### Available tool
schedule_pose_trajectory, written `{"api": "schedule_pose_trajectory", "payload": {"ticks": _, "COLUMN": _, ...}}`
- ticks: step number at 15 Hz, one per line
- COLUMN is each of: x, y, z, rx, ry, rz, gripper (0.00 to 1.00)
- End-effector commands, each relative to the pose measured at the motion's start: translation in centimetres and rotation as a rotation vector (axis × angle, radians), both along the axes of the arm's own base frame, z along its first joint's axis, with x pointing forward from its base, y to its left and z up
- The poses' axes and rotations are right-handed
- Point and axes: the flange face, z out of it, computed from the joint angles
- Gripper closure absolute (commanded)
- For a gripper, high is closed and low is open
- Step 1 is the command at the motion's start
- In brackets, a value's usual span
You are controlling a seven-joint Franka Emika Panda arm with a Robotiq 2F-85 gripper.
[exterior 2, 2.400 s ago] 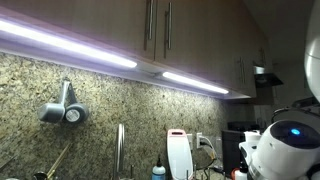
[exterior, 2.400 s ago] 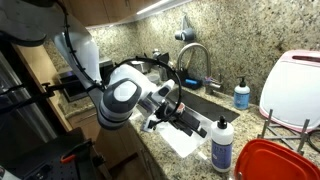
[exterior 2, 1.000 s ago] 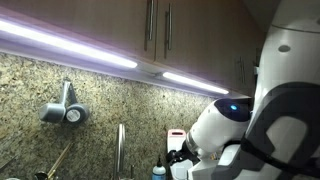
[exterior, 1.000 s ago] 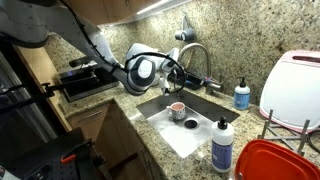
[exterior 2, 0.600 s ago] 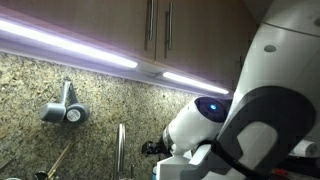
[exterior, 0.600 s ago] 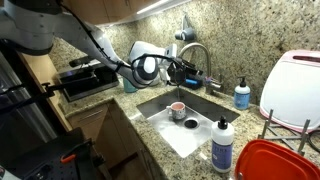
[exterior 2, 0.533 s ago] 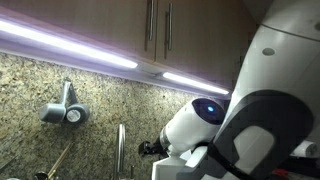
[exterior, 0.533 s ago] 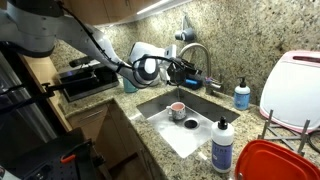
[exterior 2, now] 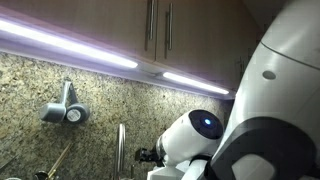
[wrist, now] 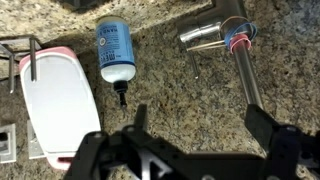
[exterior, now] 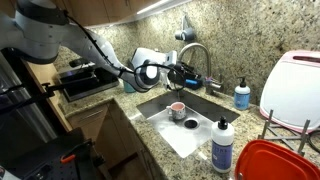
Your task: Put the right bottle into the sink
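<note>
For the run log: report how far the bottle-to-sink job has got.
Done: nothing yet; the right bottle stands upright on the counter at the sink's front corner, outside the basin. In hand: nothing; the gripper hangs open and empty near the faucet. Left: reach the bottle, grasp it, set it in the sink.

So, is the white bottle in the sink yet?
No, the white bottle stands upright on the countertop outside the sink.

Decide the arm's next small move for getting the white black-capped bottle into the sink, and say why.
Probably swing the gripper from the faucet across the sink toward the white bottle: it stands untouched on the counter, far from the jaws, which look open and empty.
</note>
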Motion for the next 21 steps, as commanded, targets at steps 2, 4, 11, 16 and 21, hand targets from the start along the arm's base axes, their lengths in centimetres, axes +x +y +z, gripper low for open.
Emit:
{"api": "schedule_pose_trajectory", "payload": {"ticks": 2, "x": 0.0, "y": 0.1, "z": 0.0, "rx": 0.0, "ry": 0.0, "rz": -0.001, "gripper": 0.0}}
{"api": "schedule_pose_trajectory", "payload": {"ticks": 4, "x": 1.6, "y": 2.9, "z": 1.3, "rx": 0.028, "ry": -0.033, "rz": 0.058, "gripper": 0.0}}
{"api": "schedule_pose_trajectory", "payload": {"ticks": 11, "x": 4.9, "y": 8.9, "z": 2.9, "rx": 0.261, "ry": -0.169, "rz": 0.095, "gripper": 0.0}}
{"api": "schedule_pose_trajectory", "payload": {"ticks": 16, "x": 4.9, "y": 9.7, "z": 2.6, "rx": 0.278, "ry": -0.163, "rz": 0.106, "gripper": 0.0}}
{"api": "schedule_pose_trajectory", "payload": {"ticks": 21, "x": 5.1, "y": 9.9, "z": 2.4, "rx": 0.283, "ry": -0.168, "rz": 0.111, "gripper": 0.0}}
